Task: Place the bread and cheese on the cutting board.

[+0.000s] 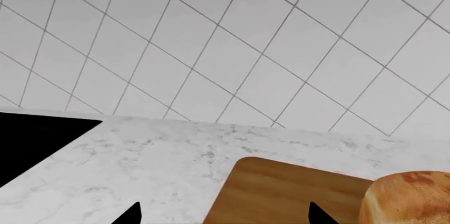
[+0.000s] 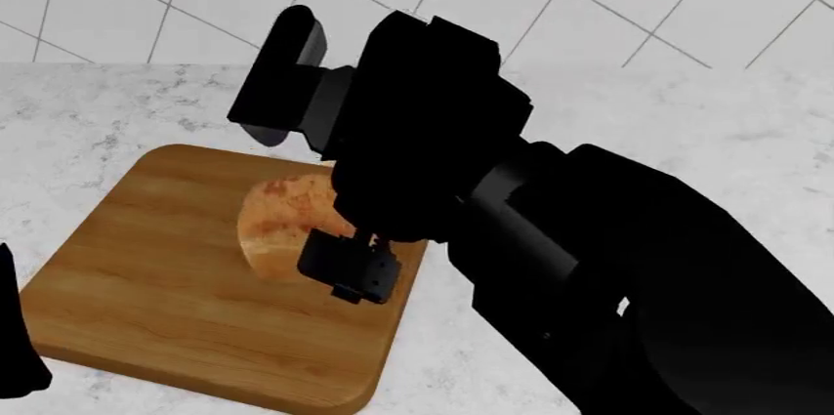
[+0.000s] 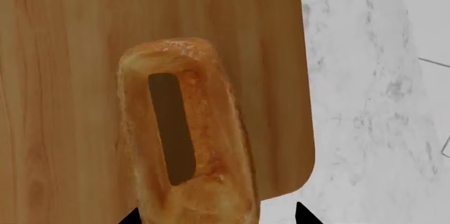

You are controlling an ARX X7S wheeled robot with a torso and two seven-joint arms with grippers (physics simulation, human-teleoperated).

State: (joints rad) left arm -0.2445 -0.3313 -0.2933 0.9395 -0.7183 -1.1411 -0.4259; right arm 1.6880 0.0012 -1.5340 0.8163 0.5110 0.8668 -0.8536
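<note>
On cutting board (image 2: 156, 278): bread (image 2: 280, 225), long axis toward right gripper (image 3: 218, 216) | jaws spread | left jaws spread

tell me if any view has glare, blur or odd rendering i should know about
Head view: sharp, flat light, no glare; the unlit black right arm hides part of the bread on the cutting board. Right wrist view: the bread renders with a see-through slot showing the board. Left wrist view: crisp, black tool tips at the bottom edge and a large unlit black shape at the left edge.
</note>
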